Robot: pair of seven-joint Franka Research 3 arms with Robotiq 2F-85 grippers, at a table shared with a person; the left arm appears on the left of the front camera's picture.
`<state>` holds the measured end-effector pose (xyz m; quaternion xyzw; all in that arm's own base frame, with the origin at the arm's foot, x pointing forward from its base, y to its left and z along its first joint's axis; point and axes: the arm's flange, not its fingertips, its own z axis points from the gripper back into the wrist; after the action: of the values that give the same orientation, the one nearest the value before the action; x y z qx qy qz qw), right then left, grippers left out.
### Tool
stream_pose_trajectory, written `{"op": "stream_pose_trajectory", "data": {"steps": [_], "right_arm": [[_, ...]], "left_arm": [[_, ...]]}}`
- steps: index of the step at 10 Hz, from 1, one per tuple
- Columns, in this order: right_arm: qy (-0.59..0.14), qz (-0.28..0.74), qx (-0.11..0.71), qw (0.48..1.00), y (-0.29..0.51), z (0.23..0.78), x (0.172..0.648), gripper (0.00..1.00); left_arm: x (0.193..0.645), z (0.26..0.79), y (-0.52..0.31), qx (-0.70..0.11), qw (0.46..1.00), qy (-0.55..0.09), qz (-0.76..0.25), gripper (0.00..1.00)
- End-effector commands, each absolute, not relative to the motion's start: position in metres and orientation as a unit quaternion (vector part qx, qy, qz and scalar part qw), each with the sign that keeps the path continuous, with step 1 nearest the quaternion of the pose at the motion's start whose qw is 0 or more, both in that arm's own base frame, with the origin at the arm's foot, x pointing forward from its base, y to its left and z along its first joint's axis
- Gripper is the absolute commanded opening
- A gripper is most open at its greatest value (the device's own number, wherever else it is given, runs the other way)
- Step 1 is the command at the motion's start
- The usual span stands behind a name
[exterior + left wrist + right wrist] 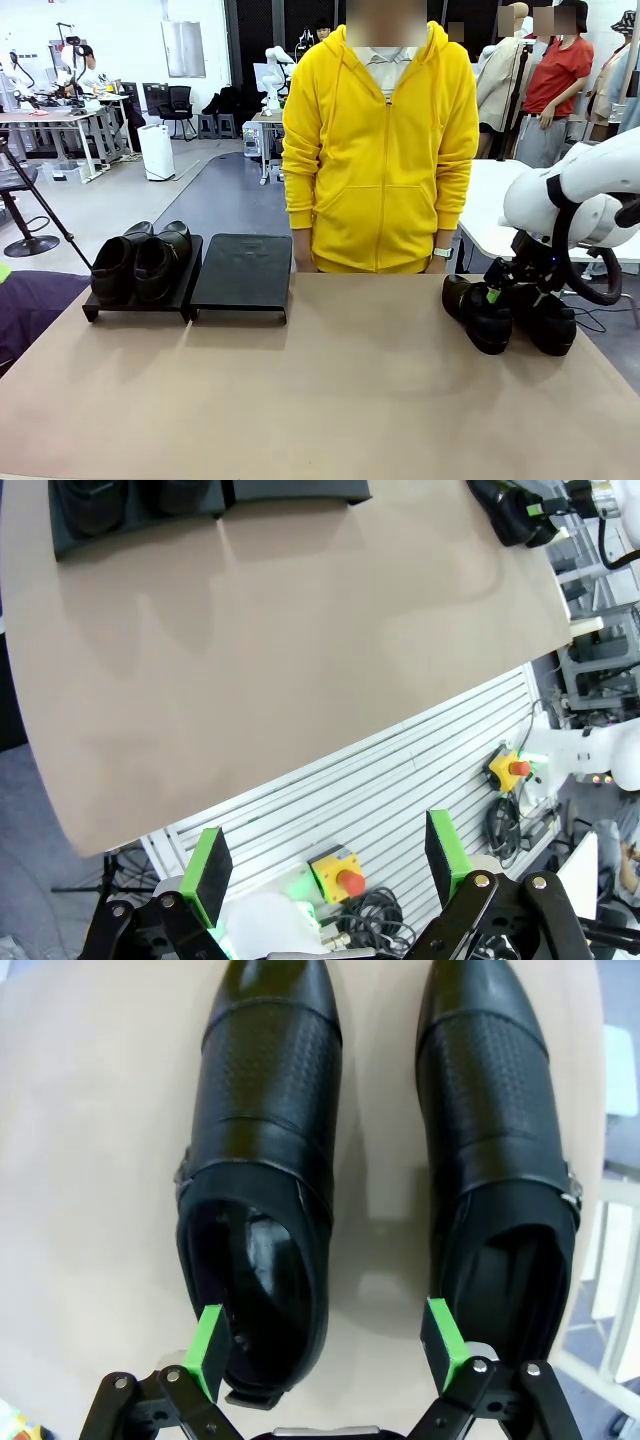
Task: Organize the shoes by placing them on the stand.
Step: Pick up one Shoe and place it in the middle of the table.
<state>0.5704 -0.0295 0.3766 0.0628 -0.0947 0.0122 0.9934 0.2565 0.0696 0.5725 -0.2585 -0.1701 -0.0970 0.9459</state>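
Two shoes (pixel 480 312) sit under our right gripper (pixel 325 1336), wide open and empty, ready to grab one for the stand (pixel 240 270).

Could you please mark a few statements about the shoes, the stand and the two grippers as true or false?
1. Two shoes sit on the left panel of the stand. True.
2. The stand's right panel holds a shoe. False: it is bare.
3. Two other shoes lie on the table by the right gripper. True.
4. The right gripper is shut on a shoe. False: its fingers are open over them.
5. The left gripper holds a shoe. False: it is open, holding nothing.
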Motion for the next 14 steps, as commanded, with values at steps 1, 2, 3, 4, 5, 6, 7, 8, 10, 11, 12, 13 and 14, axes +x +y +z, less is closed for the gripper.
{"op": "stream_pose_trajectory", "data": {"steps": [1,2,3,4,5,6,7,8,10,11,12,13,14], "right_arm": [[-0.113,0.031,0.083,0.99,-0.03,0.383,0.572,1.0],[-0.114,0.029,0.091,0.989,-0.029,0.38,0.577,1.0],[-0.12,0.028,0.089,0.988,-0.029,0.374,0.58,1.0],[-0.129,0.026,0.087,0.988,-0.028,0.37,0.582,1.0],[-0.147,0.03,0.08,0.985,-0.029,0.365,0.584,1.0],[-0.155,0.032,0.076,0.985,-0.03,0.357,0.585,1.0],[-0.163,0.03,0.073,0.983,-0.03,0.351,0.587,1.0],[-0.166,0.032,0.071,0.983,-0.031,0.347,0.586,1.0],[-0.164,0.031,0.071,0.983,-0.028,0.347,0.584,1.0],[-0.156,0.03,0.076,0.984,-0.03,0.343,0.585,1.0],[-0.154,0.032,0.076,0.985,-0.028,0.341,0.584,0.45],[-0.152,0.032,0.079,0.985,-0.028,0.341,0.585,0.0],[-0.152,0.033,0.074,0.985,-0.028,0.341,0.584,0.0]], "left_arm": [[0.256,0.574,0.071,-0.255,0.948,-0.164,-0.091,1.0],[0.256,0.574,0.071,-0.255,0.948,-0.164,-0.091,1.0],[0.256,0.574,0.071,-0.255,0.948,-0.164,-0.091,1.0],[0.256,0.574,0.071,-0.255,0.948,-0.164,-0.091,1.0],[0.256,0.574,0.071,-0.255,0.948,-0.164,-0.091,1.0],[0.256,0.574,0.071,-0.255,0.948,-0.164,-0.091,1.0],[0.256,0.574,0.071,-0.255,0.948,-0.164,-0.091,1.0],[0.256,0.574,0.071,-0.255,0.948,-0.164,-0.091,1.0],[0.256,0.574,0.071,-0.255,0.948,-0.164,-0.091,1.0],[0.256,0.574,0.071,-0.255,0.948,-0.164,-0.091,1.0],[0.256,0.574,0.071,-0.255,0.948,-0.164,-0.091,1.0],[0.256,0.574,0.071,-0.255,0.948,-0.164,-0.091,1.0],[0.256,0.574,0.071,-0.255,0.948,-0.164,-0.091,1.0]]}}
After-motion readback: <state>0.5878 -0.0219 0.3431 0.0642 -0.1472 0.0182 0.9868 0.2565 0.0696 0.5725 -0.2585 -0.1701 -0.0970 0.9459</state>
